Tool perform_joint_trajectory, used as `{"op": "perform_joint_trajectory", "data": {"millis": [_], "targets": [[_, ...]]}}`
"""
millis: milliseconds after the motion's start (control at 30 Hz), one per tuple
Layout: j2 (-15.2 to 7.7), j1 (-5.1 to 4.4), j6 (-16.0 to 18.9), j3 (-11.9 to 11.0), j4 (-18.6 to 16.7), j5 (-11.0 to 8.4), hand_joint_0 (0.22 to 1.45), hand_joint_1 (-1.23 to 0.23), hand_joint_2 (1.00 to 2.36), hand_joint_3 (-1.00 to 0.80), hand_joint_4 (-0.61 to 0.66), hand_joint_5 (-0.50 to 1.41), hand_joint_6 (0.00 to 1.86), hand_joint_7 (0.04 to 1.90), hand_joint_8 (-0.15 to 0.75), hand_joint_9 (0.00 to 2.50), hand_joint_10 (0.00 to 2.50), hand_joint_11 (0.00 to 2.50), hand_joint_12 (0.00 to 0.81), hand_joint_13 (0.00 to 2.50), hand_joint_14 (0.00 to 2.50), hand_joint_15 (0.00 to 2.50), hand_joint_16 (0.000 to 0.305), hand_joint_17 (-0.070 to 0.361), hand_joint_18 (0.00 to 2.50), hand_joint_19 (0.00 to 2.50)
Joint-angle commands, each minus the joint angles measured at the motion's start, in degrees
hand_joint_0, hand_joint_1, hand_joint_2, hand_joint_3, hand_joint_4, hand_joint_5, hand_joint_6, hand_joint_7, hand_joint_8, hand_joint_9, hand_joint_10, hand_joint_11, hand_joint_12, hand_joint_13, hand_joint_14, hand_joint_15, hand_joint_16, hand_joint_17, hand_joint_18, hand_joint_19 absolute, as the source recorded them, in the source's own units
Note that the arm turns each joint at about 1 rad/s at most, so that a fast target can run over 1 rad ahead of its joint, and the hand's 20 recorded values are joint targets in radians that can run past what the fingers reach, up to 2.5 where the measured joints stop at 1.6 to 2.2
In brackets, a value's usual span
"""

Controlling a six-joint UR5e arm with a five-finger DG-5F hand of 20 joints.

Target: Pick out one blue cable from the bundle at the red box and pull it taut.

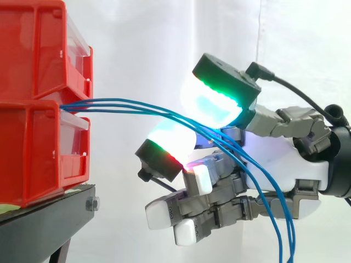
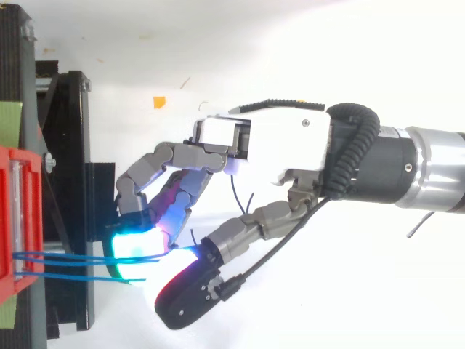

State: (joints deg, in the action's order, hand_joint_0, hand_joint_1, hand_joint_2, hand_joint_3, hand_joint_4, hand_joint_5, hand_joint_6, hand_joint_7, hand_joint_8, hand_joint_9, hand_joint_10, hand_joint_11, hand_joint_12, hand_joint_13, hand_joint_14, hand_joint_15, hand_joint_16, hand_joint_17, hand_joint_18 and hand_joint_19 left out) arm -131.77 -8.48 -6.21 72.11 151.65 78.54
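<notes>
Three thin blue cables leave the gap between the two stacked red bins and arc rightward in a loose curve. They pass between two glowing fingertips of my hand, then droop down past the palm to the view's bottom edge. The upper pad and the lower pad close on the cables from above and below with little gap. The other fingers reach forward, half bent, ahead of the palm. From above, the cables run from the red bin to the cyan pad of the hand.
The bins stand on a black stand at the left, with a white curtain behind. In the top view a small orange mark lies on the white floor beyond the stand.
</notes>
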Motion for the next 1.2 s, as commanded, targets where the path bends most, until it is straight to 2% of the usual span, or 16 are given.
{"op": "perform_joint_trajectory", "data": {"millis": [0,167,333,467,567,600,667,767,900,1033,1167], "targets": [[-0.1,0.04,-0.3,0.0,0.2,0.03,0.64,-0.79,1.0,-0.47,0.06,-0.11,0.86,1.13,0.245,1.14,0.02,0.59,0.306,0.84,0.01,0.23,0.042,0.094,0.71,0.49],[-0.1,0.13,-0.3,-0.6,0.6,0.03,0.67,-0.87,1.01,-0.41,0.0,-0.12,0.88,1.16,0.246,1.12,0.02,0.59,0.31,0.85,0.01,0.25,0.043,0.096,0.73,0.49],[0.0,0.13,-0.8,-0.9,0.9,0.03,0.73,-0.94,1.0,-0.5,-0.09,-0.13,0.9,1.16,0.233,1.12,0.02,0.58,0.304,0.87,0.01,0.26,0.043,0.097,0.76,0.48],[0.0,0.13,-0.9,-0.8,1.1,0.03,0.72,-0.97,1.0,-0.5,-0.12,-0.14,0.91,1.12,0.223,1.08,0.02,0.58,0.303,0.86,0.01,0.27,0.043,0.097,0.78,0.48],[0.0,0.13,-0.9,-0.8,1.4,0.12,0.67,-1.02,1.0,-0.5,-0.04,-0.15,0.91,1.07,0.214,1.05,0.02,0.58,0.3,0.85,0.01,0.27,0.044,0.098,0.78,0.47],[-0.1,0.22,-0.9,-0.9,1.5,0.12,0.64,-1.02,1.0,-0.5,0.03,-0.16,0.9,1.04,0.213,1.04,0.02,0.58,0.301,0.85,0.01,0.27,0.044,0.099,0.77,0.47],[0.0,0.22,-0.9,-0.8,1.6,0.12,0.53,-1.03,1.0,-0.5,0.09,-0.17,0.88,0.99,0.225,1.01,0.02,0.59,0.317,0.84,0.01,0.27,0.047,0.107,0.77,0.48],[0.0,0.31,-0.9,-0.9,2.1,0.12,0.48,-0.99,1.0,-0.5,0.11,-0.17,0.88,0.91,0.242,1.02,0.02,0.59,0.334,0.84,0.01,0.26,0.051,0.115,0.78,0.48],[0.0,0.31,-0.9,-1.0,2.3,0.12,0.44,-0.85,1.0,-0.5,0.13,-0.15,0.85,0.91,0.265,1.06,0.02,0.57,0.349,0.85,0.01,0.26,0.055,0.123,0.81,0.49],[0.0,0.39,-0.9,-1.4,2.3,0.12,0.48,-0.66,1.0,-0.5,0.12,-0.12,0.8,0.95,0.265,1.13,0.02,0.57,0.341,0.87,0.01,0.27,0.052,0.118,0.81,0.53],[-0.1,0.57,-0.9,-2.1,3.2,0.12,0.52,-0.56,1.0,-0.5,0.1,-0.11,0.78,0.98,0.252,1.15,0.02,0.57,0.329,0.87,0.01,0.28,0.049,0.11,0.79,0.56]]}}
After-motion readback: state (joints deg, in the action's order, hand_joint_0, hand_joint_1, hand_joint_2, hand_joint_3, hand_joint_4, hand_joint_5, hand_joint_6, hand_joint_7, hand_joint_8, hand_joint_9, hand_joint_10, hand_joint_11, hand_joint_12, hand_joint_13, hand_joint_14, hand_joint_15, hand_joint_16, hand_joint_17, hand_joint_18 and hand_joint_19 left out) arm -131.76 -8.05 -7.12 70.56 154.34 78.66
